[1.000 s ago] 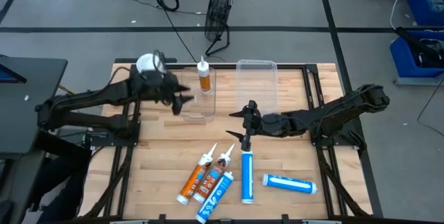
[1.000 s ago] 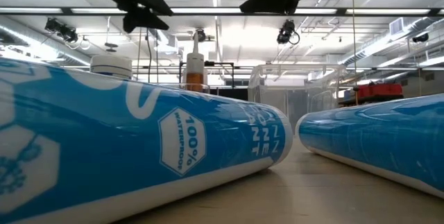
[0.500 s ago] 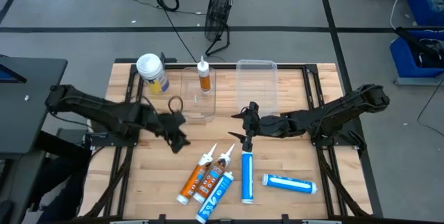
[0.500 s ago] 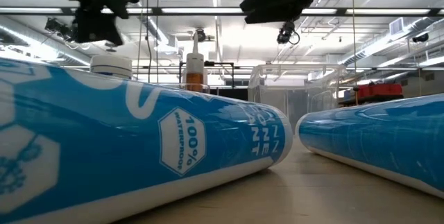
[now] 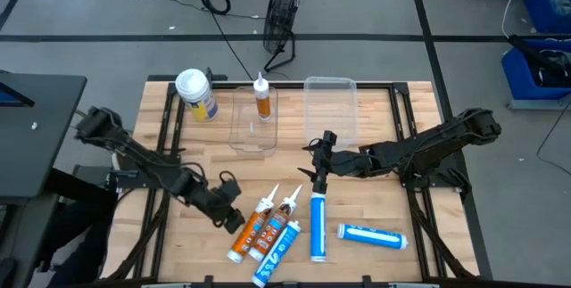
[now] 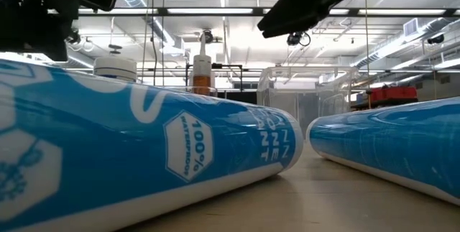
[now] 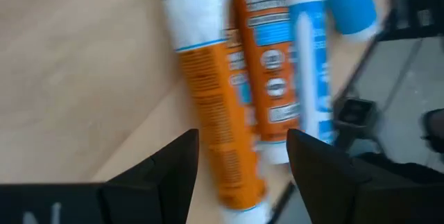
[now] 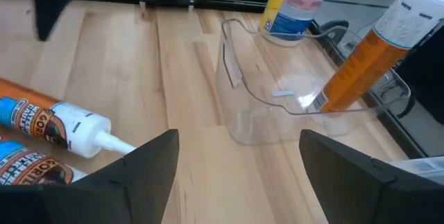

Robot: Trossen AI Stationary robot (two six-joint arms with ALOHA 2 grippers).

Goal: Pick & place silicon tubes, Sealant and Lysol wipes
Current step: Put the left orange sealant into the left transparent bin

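Your left gripper (image 5: 234,219) sits low and left of centre in the high view, just beside the outer orange tube (image 5: 245,234). Its fingers (image 7: 161,175) are spread with nothing between them, and the left wrist view looks straight down onto the orange tubes on the wooden table (image 5: 375,199).

Your right gripper (image 5: 319,165) is near the middle of the high view, above the cap end of an upright-lying blue tube (image 5: 317,227). Its fingers (image 8: 135,175) are also spread and empty.

The Lysol wipes (image 5: 195,94) stand upright in the upper left part of the table, well apart from both grippers; you can see the white lid from above and the yellow-and-blue label in the right wrist view.

Just right of the canister, a clear bin (image 5: 252,127) holds one orange sealant tube (image 5: 262,101) standing upright. A second clear bin (image 5: 331,110) lies to its right.

In the lower middle of the high view you have a cluster of three tubes lying side by side: two orange ones, the inner at (image 5: 268,226), and a slim blue-and-white one (image 5: 278,248). Another blue tube (image 5: 373,235) lies on its side toward the lower right.

A black fan (image 5: 283,12) stands on the floor at the top centre of the high view.
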